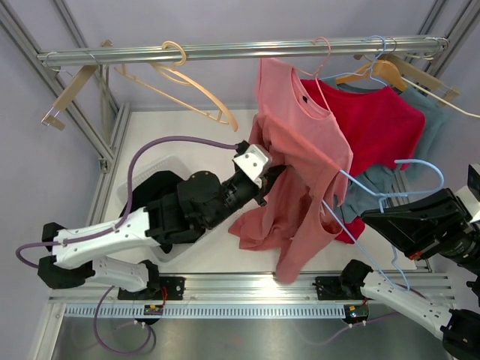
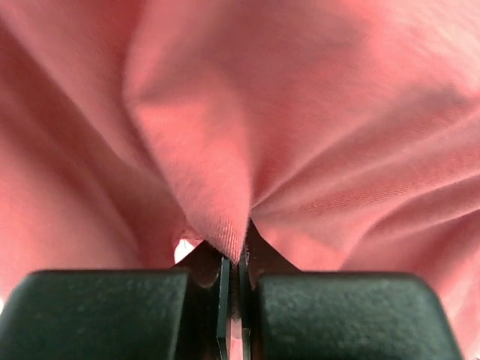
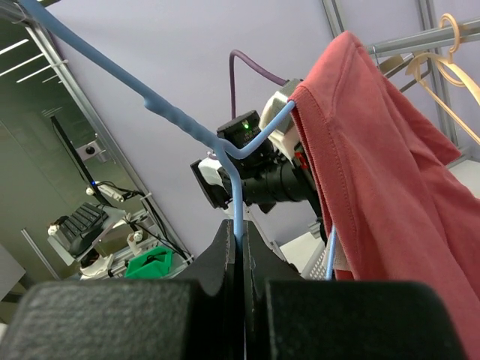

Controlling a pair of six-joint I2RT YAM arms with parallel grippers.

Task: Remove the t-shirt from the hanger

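Up at ten o'clock two bare hangers dangle from the rail (image 1: 225, 51), one wooden hanger (image 1: 71, 90) and one pale hanger (image 1: 222, 116). Below, at eight o'clock, the left arm reaches across a white bin (image 1: 169, 166). Its left fingers (image 2: 105, 315) are pinched tight on a fold of the pink t-shirt (image 1: 300, 150). The shirt droops over the middle of the table (image 1: 225, 259), with one shoulder draped on the blue hanger (image 3: 237, 191). At four o'clock the right fingers (image 3: 337, 319) are clamped on that hanger's wire.

To my eye the step is peeling the shoulder off. The right arm should hold the hanger steady while the left draws the cloth toward nine o'clock. The pull should run along the hanger's arm so the collar doesn't snag.

I count two arms, one held hanger and four shirts: two pink ones, a red shirt (image 1: 375, 120) and a grey-blue shirt (image 1: 431, 112). The hangers at one o'clock overlap too much to count.
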